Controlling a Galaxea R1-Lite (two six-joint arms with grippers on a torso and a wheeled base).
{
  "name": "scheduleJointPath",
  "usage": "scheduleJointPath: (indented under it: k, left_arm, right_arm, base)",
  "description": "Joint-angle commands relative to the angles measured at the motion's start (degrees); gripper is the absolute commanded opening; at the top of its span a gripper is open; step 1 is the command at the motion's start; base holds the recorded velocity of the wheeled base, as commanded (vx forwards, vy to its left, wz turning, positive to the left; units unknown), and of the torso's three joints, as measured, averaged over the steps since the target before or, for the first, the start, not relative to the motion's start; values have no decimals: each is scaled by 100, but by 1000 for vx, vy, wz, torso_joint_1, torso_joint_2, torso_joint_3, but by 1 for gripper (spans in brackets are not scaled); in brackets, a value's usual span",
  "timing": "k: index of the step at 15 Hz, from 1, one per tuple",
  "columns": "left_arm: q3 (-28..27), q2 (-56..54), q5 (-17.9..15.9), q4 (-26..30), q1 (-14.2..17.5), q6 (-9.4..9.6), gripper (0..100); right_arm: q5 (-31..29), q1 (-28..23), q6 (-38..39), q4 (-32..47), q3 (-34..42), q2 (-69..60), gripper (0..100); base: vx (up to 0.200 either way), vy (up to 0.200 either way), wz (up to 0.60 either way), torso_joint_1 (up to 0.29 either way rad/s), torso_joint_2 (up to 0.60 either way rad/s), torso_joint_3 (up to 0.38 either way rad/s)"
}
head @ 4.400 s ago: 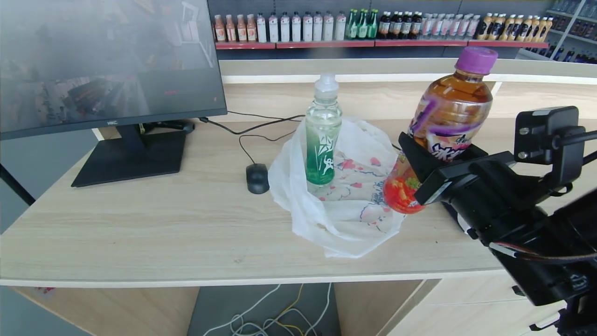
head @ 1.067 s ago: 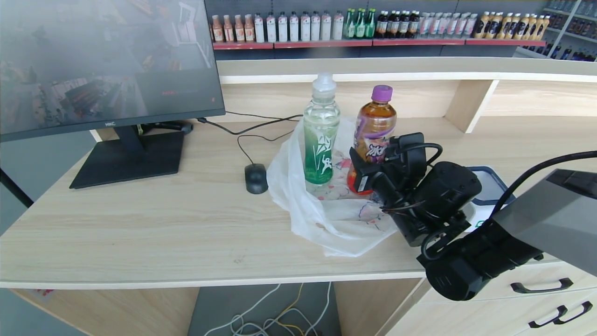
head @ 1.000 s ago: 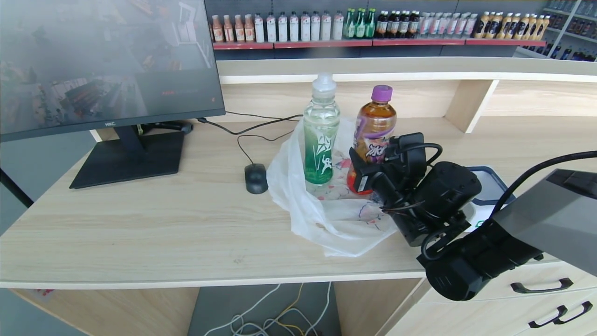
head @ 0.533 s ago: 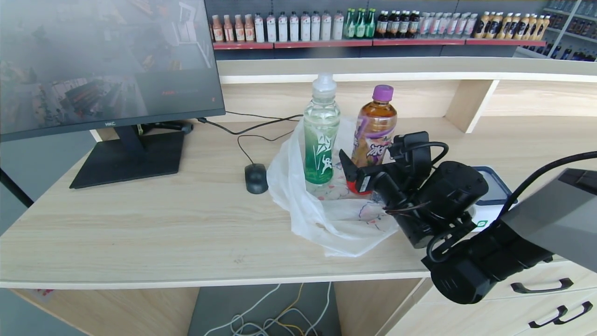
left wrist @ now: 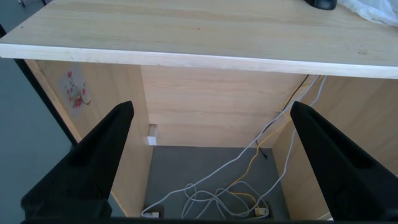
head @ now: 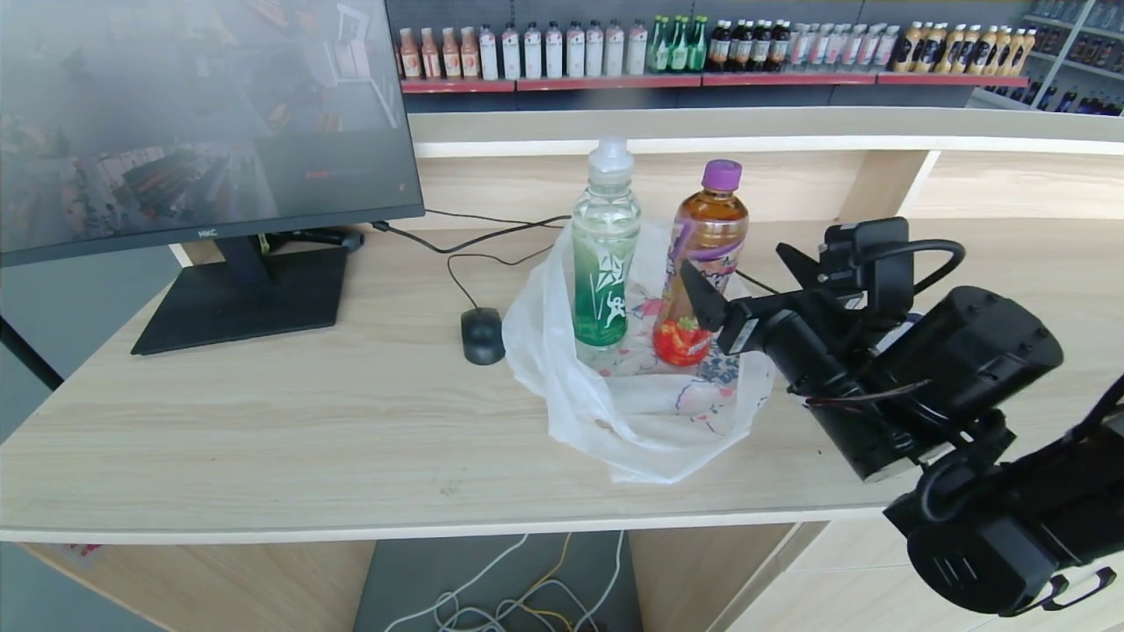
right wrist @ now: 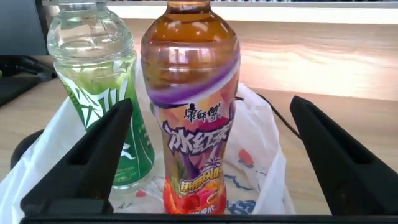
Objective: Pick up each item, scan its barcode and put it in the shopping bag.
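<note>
Two drinks on the counter: one green-labelled bottle, one purple-capped bottle. One shopping bag, one monitor, one mouse.

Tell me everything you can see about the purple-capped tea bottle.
The tea bottle is clear plastic with a purple screw cap, amber drink inside, and a wrap label running purple to red with fruit pictures at the base. It stands upright, cap on, on the spread plastic of the white shopping bag, beside the green-labelled bottle, a small gap between them. The open right gripper faces it, fingers clear of its sides.
</note>
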State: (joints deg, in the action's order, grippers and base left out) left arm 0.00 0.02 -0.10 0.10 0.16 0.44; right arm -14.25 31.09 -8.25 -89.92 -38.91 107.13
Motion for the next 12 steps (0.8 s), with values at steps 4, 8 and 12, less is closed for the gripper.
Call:
scheduleJointPath:
  k: [4, 8, 12]
  left_arm:
    - [0, -2, 1, -1, 2, 0, 100]
    - [0, -2, 1, -1, 2, 0, 100]
    - [0, -2, 1, -1, 2, 35, 100]
  right_arm:
    - [10, -6, -36, -8, 3197, -3260, 100]
    - [-289, -76, 342, 774, 3891, -5035, 100]
    - [-227, -6, 588, 6531, 3847, -8648, 100]
  base:
    - [0, 0, 0, 0, 0, 0]
    - [0, 0, 0, 0, 0, 0]
    - [0, 0, 0, 0, 0, 0]
